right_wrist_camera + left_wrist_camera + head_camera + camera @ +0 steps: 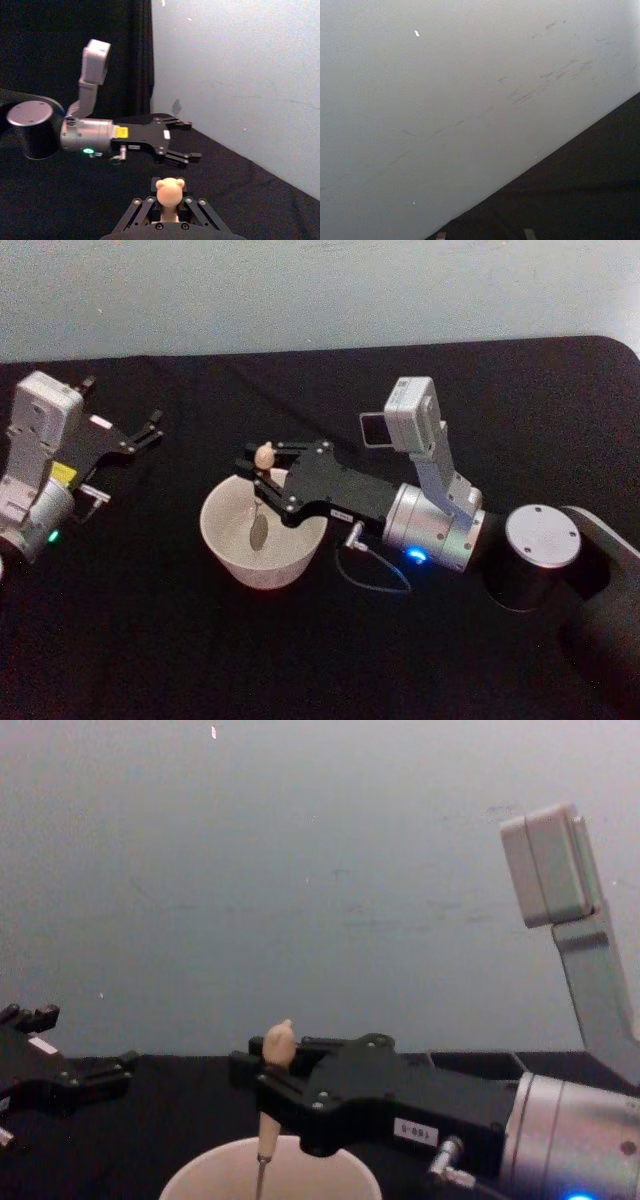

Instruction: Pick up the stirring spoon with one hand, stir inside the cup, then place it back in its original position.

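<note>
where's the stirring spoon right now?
Head view, centre: the slim metal spoon with beige knobbed handle stands near upright, gripped by the right black end effector, its bowl down inside the wide cream cup.

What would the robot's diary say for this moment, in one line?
right gripper: shut on stirring spoon | spoon: upright, bowl inside cup | left gripper: open, idle at left

cup (pixel 262 565) — cream | stirring spoon (pixel 264 454) — beige handle, silver stem | right tool (pixel 258 468) black | table (pixel 150 640) black

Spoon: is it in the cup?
In: the right gripper holds the spoon upright, metal end down in the cup; left gripper open, parked left.
</note>
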`<state>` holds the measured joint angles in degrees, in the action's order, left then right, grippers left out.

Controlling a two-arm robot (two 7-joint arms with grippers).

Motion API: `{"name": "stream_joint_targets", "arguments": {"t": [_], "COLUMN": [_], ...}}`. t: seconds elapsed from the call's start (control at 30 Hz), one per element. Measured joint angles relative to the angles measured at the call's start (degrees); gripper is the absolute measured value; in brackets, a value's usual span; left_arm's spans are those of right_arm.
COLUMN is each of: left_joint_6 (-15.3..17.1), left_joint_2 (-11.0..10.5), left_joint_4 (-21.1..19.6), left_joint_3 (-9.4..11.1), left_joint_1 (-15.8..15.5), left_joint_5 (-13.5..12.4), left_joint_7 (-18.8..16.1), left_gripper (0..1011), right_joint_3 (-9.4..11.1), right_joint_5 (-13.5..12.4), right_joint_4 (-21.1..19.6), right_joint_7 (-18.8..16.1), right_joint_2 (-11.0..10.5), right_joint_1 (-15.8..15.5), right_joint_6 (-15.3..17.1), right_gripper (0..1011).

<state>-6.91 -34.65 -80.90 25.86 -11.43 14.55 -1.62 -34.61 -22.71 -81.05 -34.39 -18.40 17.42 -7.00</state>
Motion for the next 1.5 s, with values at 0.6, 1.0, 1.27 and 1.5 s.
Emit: {"name": "stream_joint_targets", "arguments": {"t": [0.6, 1.0, 1.27, 1.5], "left_joint_6": [0.00, 0.00, 0.00, 0.00], "left_joint_2": [0.00, 0.00, 0.00, 0.00], "left_joint_4": [0.00, 0.00, 0.00, 0.00], "left_joint_3": [0.00, 0.00, 0.00, 0.00], "left_joint_1": [0.00, 0.00, 0.00, 0.00], "left_joint_5": [0.00, 0.00, 0.00, 0.00], "left_joint_7": [0.00, 0.00, 0.00, 0.00], "left_gripper": [1001, 1001, 1001, 1001], "right_joint_3": [2.12, 3.01, 3.41, 3.11], "right_joint_5": [0.43, -0.10, -0.96, -1.21], "right_joint_4": [1.42, -1.13, -3.71, -5.22], "right_joint_7": [1.12, 0.87, 0.26, -0.28], "right_joint_2": [-0.03, -1.81, -3.32, -4.38], "right_joint_1": [0.18, -1.72, -3.24, -4.18], "right_joint_6": [-0.45, -0.02, 0.26, 0.57], "right_gripper": [168, 168, 168, 168]}}
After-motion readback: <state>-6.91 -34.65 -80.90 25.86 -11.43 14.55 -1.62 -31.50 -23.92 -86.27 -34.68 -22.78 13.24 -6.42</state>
